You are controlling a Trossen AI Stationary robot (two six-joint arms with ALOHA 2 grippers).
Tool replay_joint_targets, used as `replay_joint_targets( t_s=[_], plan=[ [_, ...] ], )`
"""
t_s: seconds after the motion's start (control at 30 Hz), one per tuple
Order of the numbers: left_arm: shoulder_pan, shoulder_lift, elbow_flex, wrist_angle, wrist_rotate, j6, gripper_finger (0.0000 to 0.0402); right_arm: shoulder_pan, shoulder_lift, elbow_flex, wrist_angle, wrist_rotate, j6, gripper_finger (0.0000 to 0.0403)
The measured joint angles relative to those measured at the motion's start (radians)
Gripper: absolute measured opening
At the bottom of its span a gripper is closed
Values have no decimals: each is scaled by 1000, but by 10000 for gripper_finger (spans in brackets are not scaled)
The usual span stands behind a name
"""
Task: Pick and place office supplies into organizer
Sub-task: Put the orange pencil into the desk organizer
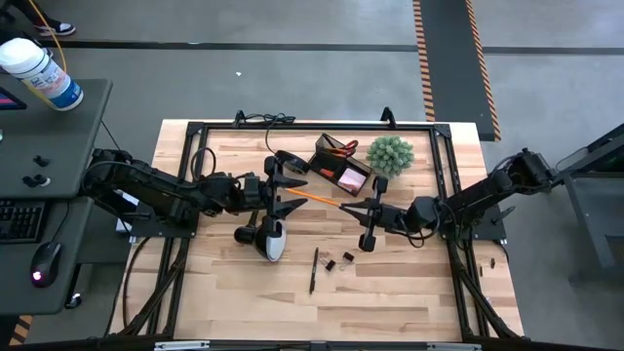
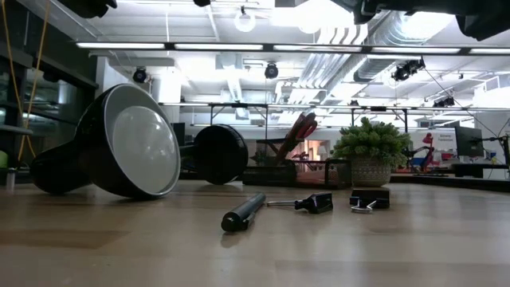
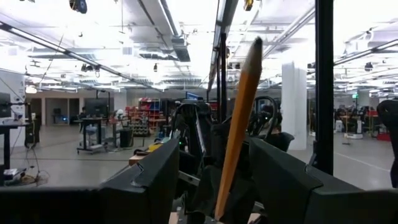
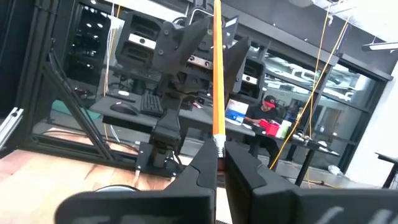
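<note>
Toppled black desk lamp (image 1: 265,237), potted plant (image 1: 390,154)

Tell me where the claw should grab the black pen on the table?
Probably mid-barrel, from straight above. The black pen lies flat on the table, long and thin, so squeeze across its narrow width. Stay clear of the end beside the binder clips.

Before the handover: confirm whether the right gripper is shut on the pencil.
Yes, the right gripper pinches the pencil at its eraser end.
</note>
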Motion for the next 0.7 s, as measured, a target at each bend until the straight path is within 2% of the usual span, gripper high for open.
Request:
replay_joint_targets(
  t_s=[0.33,0.5,0.7],
  plan=[
    [0,0,0,14,-5,0,172,0,0,0,-1,5,0,2],
    [0,0,0,15,-8,1,124,-4,0,0,-1,5,2,2],
    [0,0,0,14,-8,17,44,-23,0,0,-11,-5,21,2]
  ],
)
